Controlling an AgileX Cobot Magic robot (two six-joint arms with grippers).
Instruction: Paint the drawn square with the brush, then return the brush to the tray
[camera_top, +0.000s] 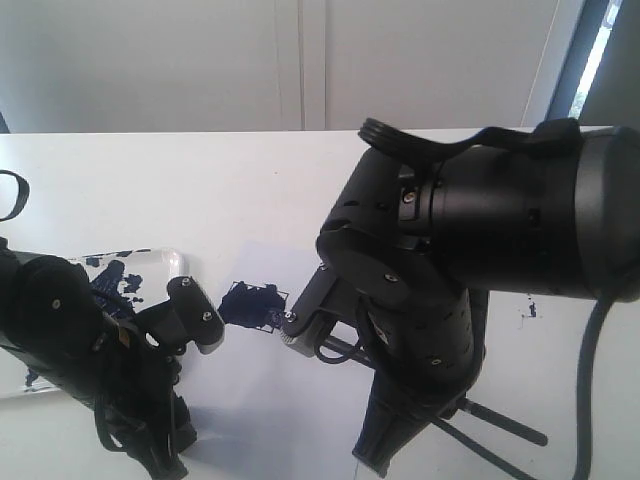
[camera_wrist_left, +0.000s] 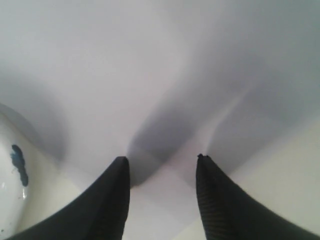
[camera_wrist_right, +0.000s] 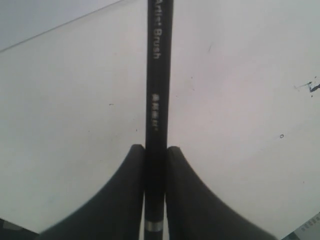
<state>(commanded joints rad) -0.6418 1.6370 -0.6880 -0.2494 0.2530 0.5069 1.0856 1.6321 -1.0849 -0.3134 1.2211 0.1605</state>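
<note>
We see the right gripper (camera_wrist_right: 155, 147) clamped on the brush (camera_wrist_right: 155, 90), its two dark fingers pressed against either side of the thin black handle. White lettering runs along the handle. We can read "Brush", and before it a word beginning "Arti" whose start is cut by the frame edge. A smaller line of print further down is too blurred to read. A silvery band (camera_wrist_right: 154, 226) crosses the handle deep between the fingers. In the exterior view the handle (camera_top: 500, 422) juts out low from under the right arm, close above the white tabletop (camera_top: 200, 190). The left gripper (camera_wrist_left: 160, 159) has its jaws apart, with only bare white surface between them. Its arm lies over the tray (camera_top: 172, 262), which sits at the left with navy smears inside. The drawn square (camera_top: 250, 303) lies on the paper sheet (camera_top: 265, 265) between the two arms, just beside the left gripper's tip, and is blotched with dark navy paint. A few small navy marks (camera_top: 530, 308) dot the tabletop well to the right.
</note>
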